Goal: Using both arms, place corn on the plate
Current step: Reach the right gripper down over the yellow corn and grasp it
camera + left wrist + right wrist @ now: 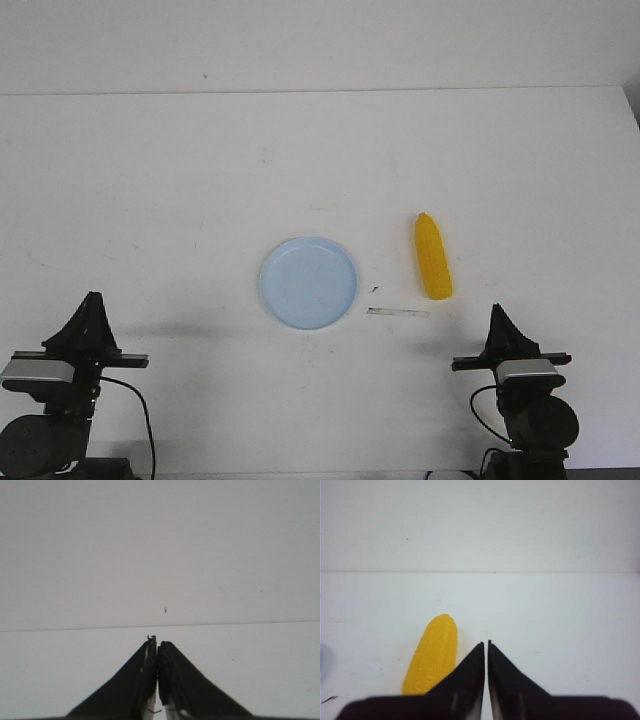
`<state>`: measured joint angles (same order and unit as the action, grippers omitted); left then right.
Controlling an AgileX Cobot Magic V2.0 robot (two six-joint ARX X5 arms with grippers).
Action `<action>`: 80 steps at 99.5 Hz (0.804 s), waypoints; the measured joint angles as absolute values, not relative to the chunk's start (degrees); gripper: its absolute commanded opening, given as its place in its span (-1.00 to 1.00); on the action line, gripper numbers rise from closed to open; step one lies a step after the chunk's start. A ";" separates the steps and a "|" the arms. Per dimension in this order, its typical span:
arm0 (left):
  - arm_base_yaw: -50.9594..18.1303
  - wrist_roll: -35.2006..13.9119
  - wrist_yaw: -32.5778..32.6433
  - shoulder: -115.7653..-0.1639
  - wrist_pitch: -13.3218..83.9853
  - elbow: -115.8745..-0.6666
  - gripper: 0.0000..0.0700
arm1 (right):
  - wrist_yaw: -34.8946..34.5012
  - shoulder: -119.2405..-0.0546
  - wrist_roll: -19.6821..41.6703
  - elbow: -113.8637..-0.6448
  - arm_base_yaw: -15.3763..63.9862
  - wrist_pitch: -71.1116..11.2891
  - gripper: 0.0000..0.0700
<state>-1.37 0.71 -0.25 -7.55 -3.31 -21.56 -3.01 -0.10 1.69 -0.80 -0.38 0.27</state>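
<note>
The yellow corn (433, 257) lies on the white table, right of the pale blue plate (309, 282), pointed end away from me. The plate is bare. My left gripper (92, 300) is shut and empty near the front left edge, far from both; in the left wrist view its gripper (157, 642) shows only bare table ahead. My right gripper (498, 312) is shut and empty near the front right, a short way nearer me and to the right of the corn. In the right wrist view the corn (432, 653) lies just beside the shut gripper (486, 642), not touching.
A thin pale strip (397, 313) and a small dark speck (374, 289) lie on the table between plate and corn. The table's far edge (320, 90) meets a white wall.
</note>
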 measured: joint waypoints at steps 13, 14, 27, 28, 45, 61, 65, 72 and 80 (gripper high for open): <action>-1.37 0.71 -0.25 -7.55 -3.27 -21.56 -0.99 | -3.01 -0.10 1.69 -0.80 -0.38 0.30 -0.98; -1.37 0.71 -0.25 -7.55 -3.27 -21.56 -0.99 | -3.01 -0.08 1.69 -0.80 -0.38 0.30 -0.98; -1.37 0.71 -0.25 -7.55 -3.22 -21.56 -0.99 | -2.92 -0.10 1.69 -0.80 -0.38 1.17 -0.98; -1.37 0.71 -0.25 -7.55 -3.22 -21.56 -0.99 | -2.90 -0.10 1.72 -0.80 -0.38 1.37 -0.98; -1.37 0.71 -0.25 -7.53 -3.18 -21.56 -0.99 | -2.76 -0.10 3.40 -0.93 -0.38 8.43 -0.98; -1.37 0.71 -0.25 -7.53 -3.18 -21.56 -0.99 | -2.76 -1.72 3.97 -4.43 -0.38 4.82 -0.99; -1.37 0.71 -0.25 -7.55 -3.16 -21.56 -0.99 | -2.76 -2.79 3.88 -5.93 -0.38 2.92 -0.99; -1.37 0.71 -0.25 -7.53 -3.16 -21.56 -0.99 | -2.76 -5.28 3.20 -8.67 -0.38 0.05 -0.99; -1.37 0.71 -0.25 -7.55 -3.16 -21.56 -0.99 | -2.68 -9.45 2.52 -11.68 -0.38 -1.43 -0.99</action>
<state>-1.37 0.71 -0.25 -7.55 -3.16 -21.56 -2.68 -9.45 2.52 -11.68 -0.38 -1.43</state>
